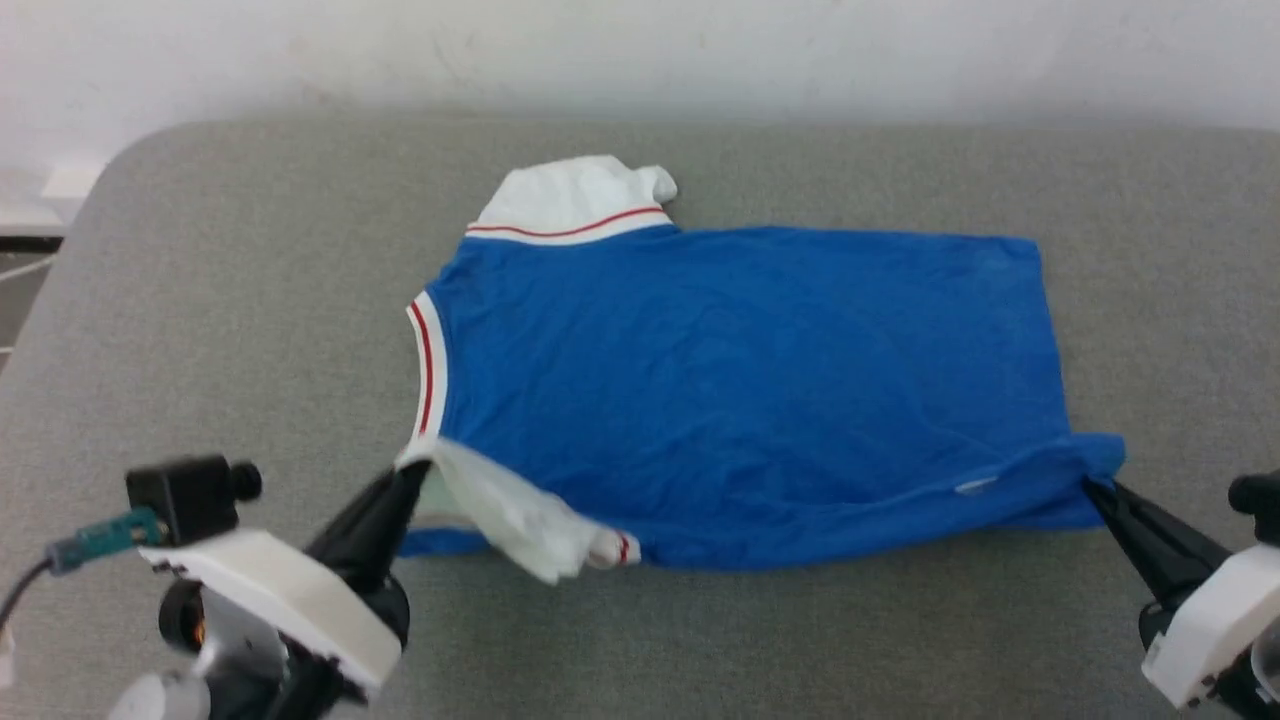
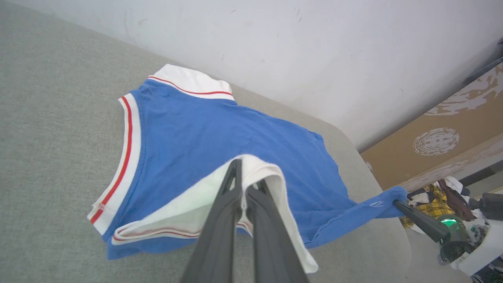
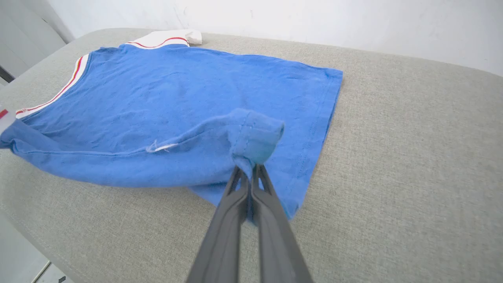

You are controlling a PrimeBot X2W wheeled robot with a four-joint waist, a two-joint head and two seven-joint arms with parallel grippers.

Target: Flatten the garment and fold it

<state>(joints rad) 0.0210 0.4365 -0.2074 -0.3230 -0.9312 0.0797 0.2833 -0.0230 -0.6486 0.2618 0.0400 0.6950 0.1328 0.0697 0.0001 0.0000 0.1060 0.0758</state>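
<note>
We find the garment (image 1: 740, 390) on the grey padded table (image 1: 250, 300), spread lengthwise across our front. The striped-trim end is toward our left, the hem toward our right, and the plain blue face is up. The body is mostly flat, with shallow wrinkles through the middle. The far sleeve (image 1: 575, 195) is bunched and partly curled at the far edge, not laid out.

The left gripper (image 1: 415, 478) has its fingers closed tight on the near white sleeve (image 1: 510, 510), with cloth draped over the tips and lifted off the table. The right gripper (image 1: 1098, 485) has its fingers pinched together on the near hem corner (image 1: 1095, 455), which is gathered into a small knot above the tips. Between the two grips the near edge hangs raised in a slack ridge, while the far edge rests on the table.

Our reading of progress:
- **Flattening:** largely done but not clean. The far sleeve wants tidying and the near edge is off the surface.
- **Folding:** we see no fold laid yet.
- **Step in hand:** we judge this either a last tensioning pull or the start of the first lengthwise fold, near edge carried toward far edge.
- **Left to do:** all the folding.
</note>
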